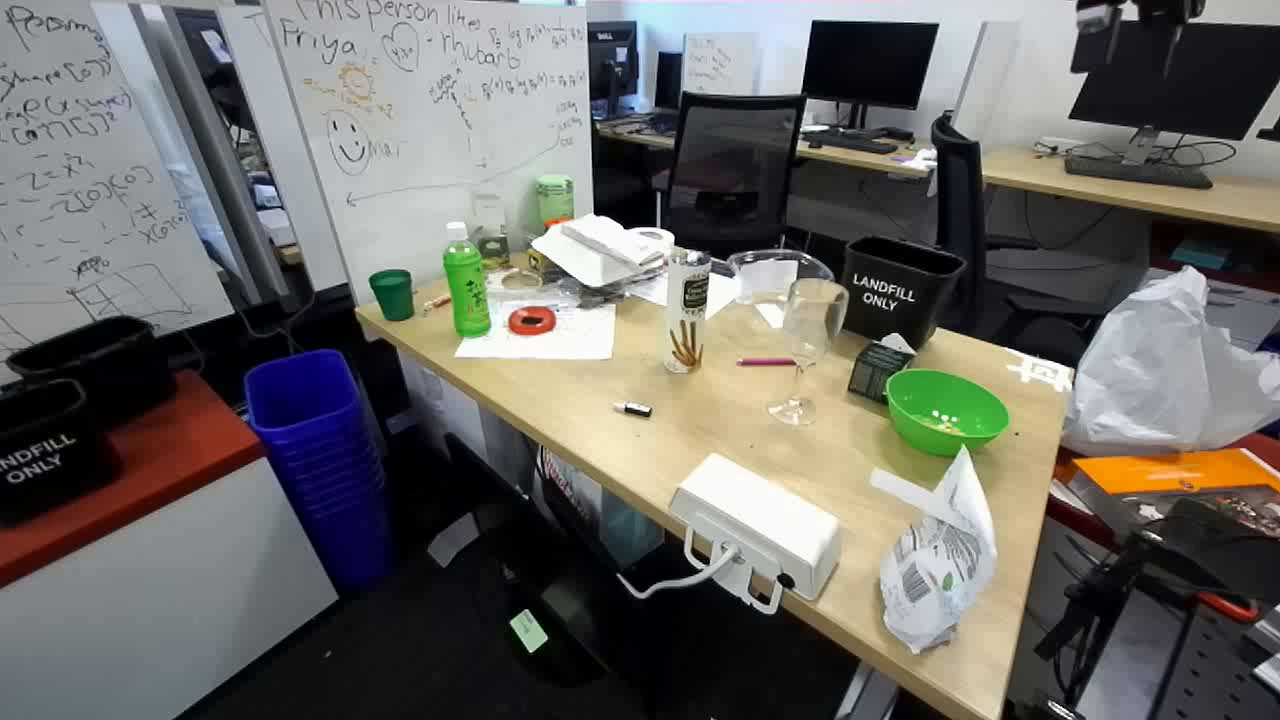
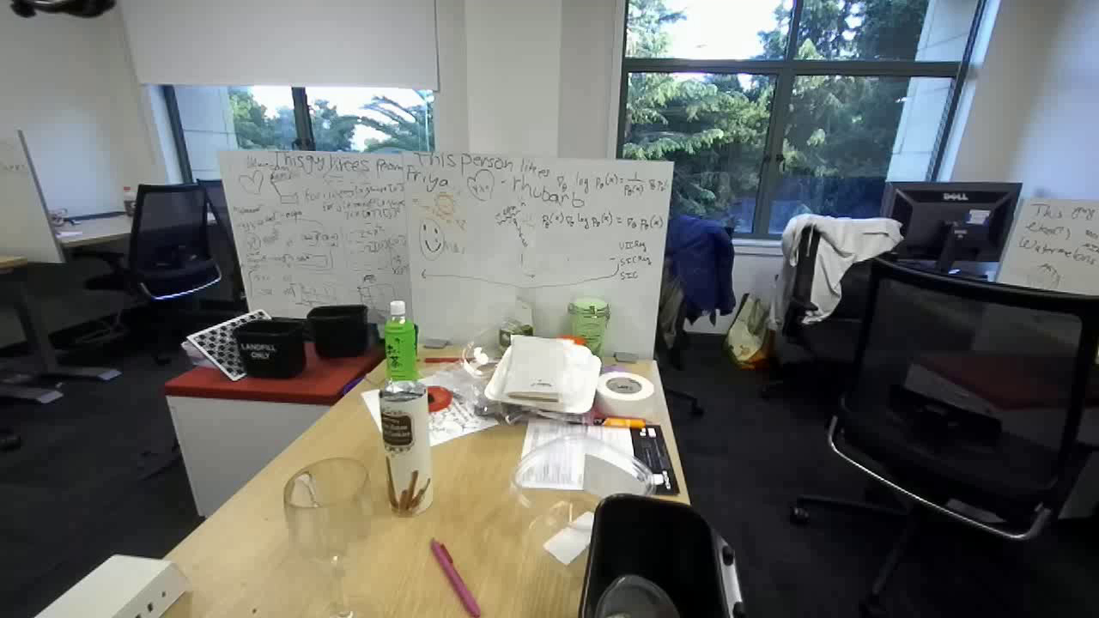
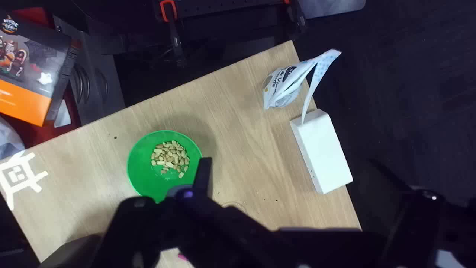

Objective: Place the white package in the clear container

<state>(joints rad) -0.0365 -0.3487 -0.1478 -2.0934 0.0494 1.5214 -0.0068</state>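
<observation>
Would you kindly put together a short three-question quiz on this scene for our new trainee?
1. True or false: the white package is outside the clear container.
2. Short answer: what does the green bowl hold?
3. Multiple choice: on the black bin near that bowl, which word stands under LANDFILL? A) FIRST B) ONLY C) WASTE

Key:
1. True: it rests on the wooden table.
2. Some nuts.
3. B
</observation>
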